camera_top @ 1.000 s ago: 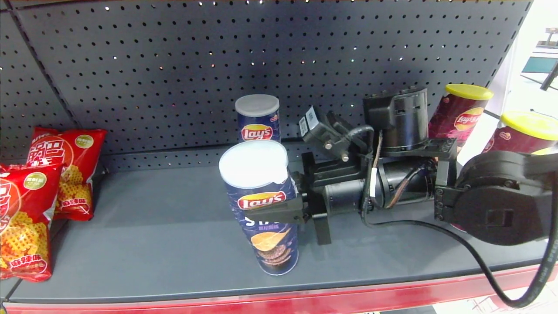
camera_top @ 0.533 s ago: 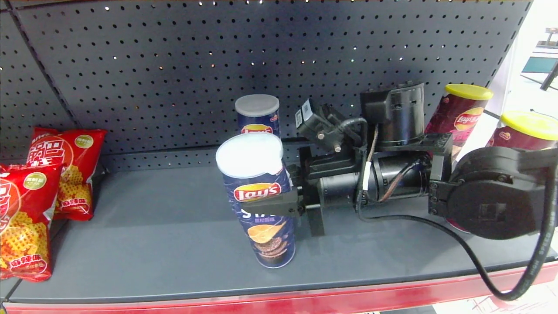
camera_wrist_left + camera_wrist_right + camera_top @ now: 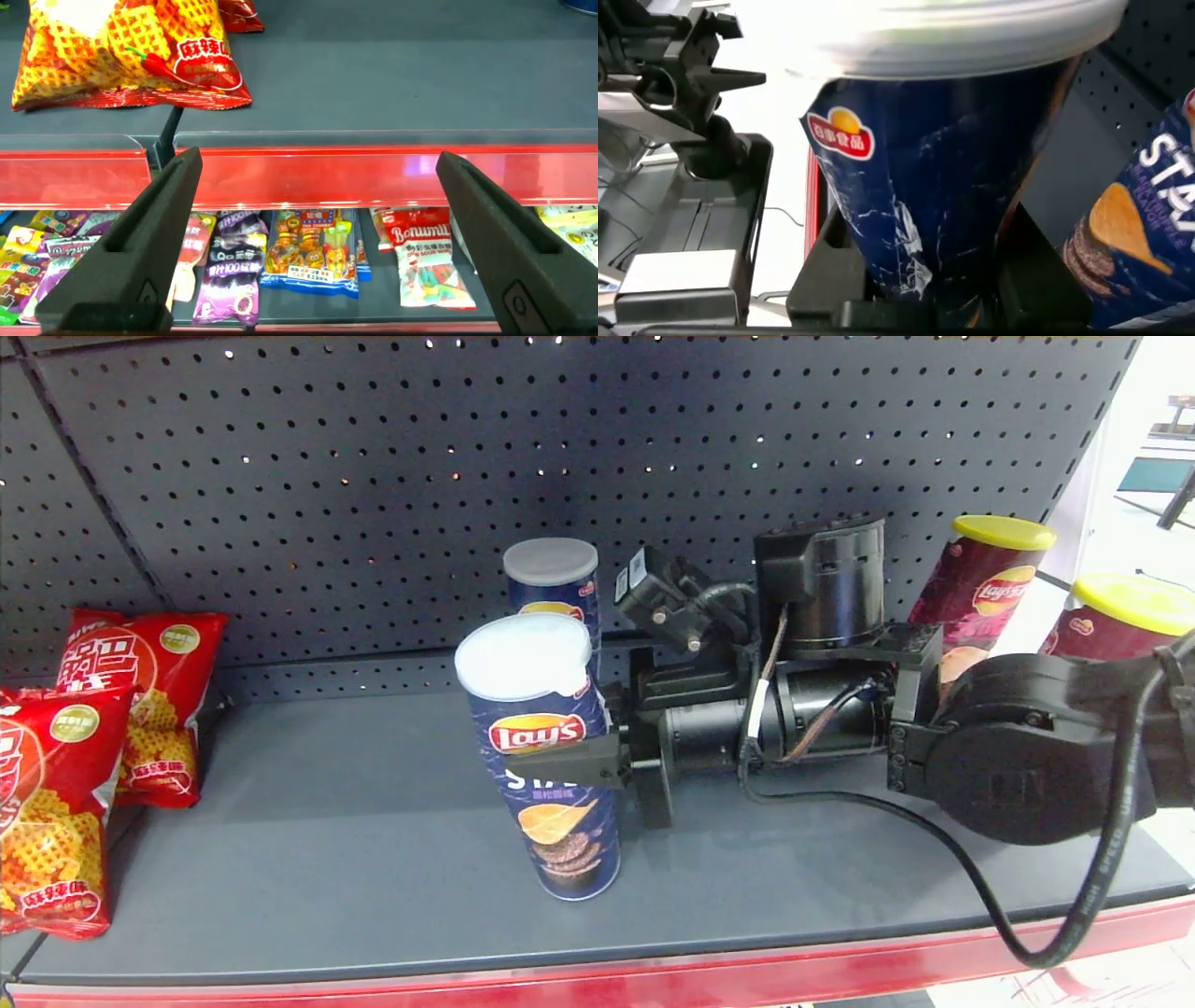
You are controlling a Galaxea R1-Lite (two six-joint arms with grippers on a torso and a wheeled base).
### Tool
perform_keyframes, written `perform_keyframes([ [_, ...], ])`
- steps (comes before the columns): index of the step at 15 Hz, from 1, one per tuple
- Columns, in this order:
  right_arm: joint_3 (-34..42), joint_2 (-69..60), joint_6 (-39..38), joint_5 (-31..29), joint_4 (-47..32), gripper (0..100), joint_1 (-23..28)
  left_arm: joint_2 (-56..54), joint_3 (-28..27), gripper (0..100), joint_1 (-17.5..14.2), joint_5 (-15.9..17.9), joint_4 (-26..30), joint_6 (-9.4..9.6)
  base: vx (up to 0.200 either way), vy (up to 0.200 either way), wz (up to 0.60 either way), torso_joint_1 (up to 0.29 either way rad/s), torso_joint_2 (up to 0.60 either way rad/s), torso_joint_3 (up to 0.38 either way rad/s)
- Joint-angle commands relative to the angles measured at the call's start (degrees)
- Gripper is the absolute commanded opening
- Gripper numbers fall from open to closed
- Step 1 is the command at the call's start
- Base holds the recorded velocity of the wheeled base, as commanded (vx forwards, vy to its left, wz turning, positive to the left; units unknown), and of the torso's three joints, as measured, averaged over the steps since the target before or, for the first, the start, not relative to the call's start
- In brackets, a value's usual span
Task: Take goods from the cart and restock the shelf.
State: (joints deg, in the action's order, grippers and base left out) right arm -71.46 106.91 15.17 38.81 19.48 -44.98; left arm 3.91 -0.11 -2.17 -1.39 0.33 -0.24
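Note:
A dark blue chip can with a white lid stands on the grey shelf, tilted slightly. My right gripper comes in from the right and is shut on its middle. The right wrist view shows the same blue chip can up close between the black fingers. A second blue can with a grey lid stands behind it near the pegboard. My left gripper hangs open before the shelf's red front edge, holding nothing.
Red snack bags lie at the shelf's left end, also seen as a red snack bag from the left wrist. Two maroon cans with yellow lids stand at the right. A lower shelf holds several candy packets. Pegboard backs the shelf.
My right gripper has carried the blue can to the left and deeper onto the shelf, toward the can behind it. The can's base now rests farther back from the front edge.

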Motion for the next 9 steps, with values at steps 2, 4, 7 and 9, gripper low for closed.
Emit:
perform_keyframes([
  [2, 1.68, 0.23, 0.04, 0.03, 0.12, 0, 0.07, 0.04, 0.02, 100, -0.03, -0.02, 0.02, -0.02, 0.000, 0.000, 0.00, 0.000, 0.00, 0.000],
  [4, 2.29, 0.23, 0.04, -0.06, 0.73, 0, 0.07, 0.04, 0.02, 100, -0.03, -0.02, 0.02, -0.02, 0.000, 0.000, 0.00, 0.000, 0.00, 0.000],
  [7, 4.31, 0.23, 0.04, -0.58, 1.53, 0, 0.07, 0.04, 0.02, 100, -0.03, -0.02, 0.02, -0.02, 0.000, 0.000, 0.00, 0.000, 0.00, 0.000],
  [9, 5.02, 0.23, 0.04, -0.58, 2.67, 100, 0.07, 0.04, 0.02, 100, -0.03, -0.02, 0.02, -0.02, 0.000, 0.000, 0.00, 0.000, 0.00, 0.000],
])
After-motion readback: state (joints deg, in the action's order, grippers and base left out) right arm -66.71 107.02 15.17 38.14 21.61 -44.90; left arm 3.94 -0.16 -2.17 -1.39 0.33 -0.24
